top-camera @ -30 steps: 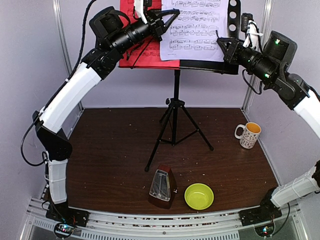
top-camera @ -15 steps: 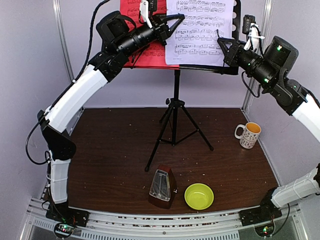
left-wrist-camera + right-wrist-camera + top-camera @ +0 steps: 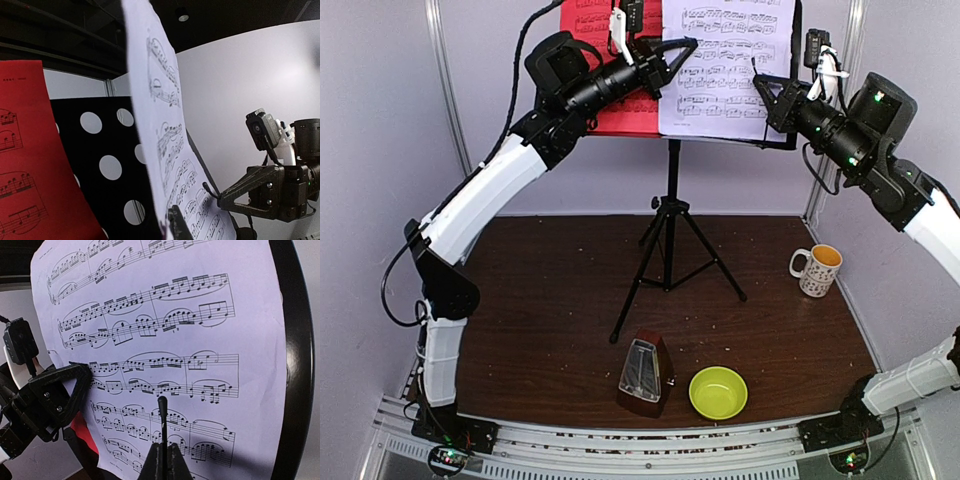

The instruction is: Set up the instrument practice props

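White music sheet [image 3: 725, 65] stands upright on the music stand [image 3: 672, 200], long axis vertical, staves running across, printed face toward my arms. Its left edge is pinched in my left claw [image 3: 688, 44], fingers nearly pressed together on the paper. The page spreads rightward from that claw to my right claw [image 3: 760, 80]. Right claw is pressed together, holding the music stand's thin black page-holder arm, tip aimed at the lower middle of the print; can't tell if it touches the paper. Red music sheet [image 3: 588, 25] sits left of and behind my left claw, also upright. Metronome [image 3: 645, 375] is far below both claws on the table [image 3: 540, 300], upright, just beside the bowl [image 3: 718, 392]. Mug [image 3: 817, 270] is well below my right claw. Versus a second ago: white page and left claw shifted right, toward my right claw. Page now hangs straighter and covers the desk holes that showed on its right. Right claw barely moved; metronome, bowl, mug same spots. Hidden: tops of both sheets cut off in the top view, desk mostly covered, only a black strip right of the page. Left wrist view gives the page near edge-on and just one fingertip [image 3: 175, 225], so the pinch itself is hard to make out.
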You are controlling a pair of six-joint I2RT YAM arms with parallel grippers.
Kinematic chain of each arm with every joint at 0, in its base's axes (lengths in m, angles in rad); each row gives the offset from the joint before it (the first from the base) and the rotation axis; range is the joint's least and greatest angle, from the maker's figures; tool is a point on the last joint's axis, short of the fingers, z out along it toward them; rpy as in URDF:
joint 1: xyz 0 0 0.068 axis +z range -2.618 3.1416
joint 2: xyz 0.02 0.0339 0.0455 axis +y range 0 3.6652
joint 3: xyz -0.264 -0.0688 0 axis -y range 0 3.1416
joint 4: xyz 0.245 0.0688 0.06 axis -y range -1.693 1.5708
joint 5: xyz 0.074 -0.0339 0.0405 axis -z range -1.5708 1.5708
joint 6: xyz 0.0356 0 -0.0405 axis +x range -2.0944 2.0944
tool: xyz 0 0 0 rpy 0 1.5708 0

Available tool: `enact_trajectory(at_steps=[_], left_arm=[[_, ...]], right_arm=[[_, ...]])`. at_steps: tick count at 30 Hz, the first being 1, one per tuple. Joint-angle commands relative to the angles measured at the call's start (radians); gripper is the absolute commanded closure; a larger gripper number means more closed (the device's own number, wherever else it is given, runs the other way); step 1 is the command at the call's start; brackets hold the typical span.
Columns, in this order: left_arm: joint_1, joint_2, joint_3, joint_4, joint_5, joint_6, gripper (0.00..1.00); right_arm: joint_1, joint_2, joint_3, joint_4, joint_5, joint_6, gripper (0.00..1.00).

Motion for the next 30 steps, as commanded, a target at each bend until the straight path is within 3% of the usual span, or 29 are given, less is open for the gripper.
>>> enact_trajectory(at_steps=[1, 5, 10, 14, 26, 30], left_arm=[[0.001, 0.007, 0.018, 0.046, 0.015, -0.015, 0.89], [-0.001, 0.009, 0.018, 0.051, 0.012, -0.014, 0.89], [-0.004, 0.016, 0.020, 0.059, 0.017, -0.026, 0.98], [-0.008, 0.025, 0.024, 0.074, 0.007, -0.033, 1.00], [-0.020, 0.066, 0.048, 0.104, 0.007, -0.049, 1.00], [-0.024, 0.059, 0.051, 0.096, -0.006, -0.038, 0.91]], right_arm=[[-0.001, -0.009, -0.003, 0.047, -0.037, -0.008, 1.00], [-0.001, -0.005, -0.004, 0.050, -0.037, -0.008, 1.00], [-0.001, -0.001, -0.002, 0.056, -0.040, -0.007, 1.00], [-0.001, 0.002, -0.001, 0.060, -0.043, -0.005, 1.00], [-0.002, -0.004, -0.012, 0.060, -0.039, 0.001, 1.00], [-0.001, -0.004, -0.012, 0.057, -0.039, -0.001, 1.00]])
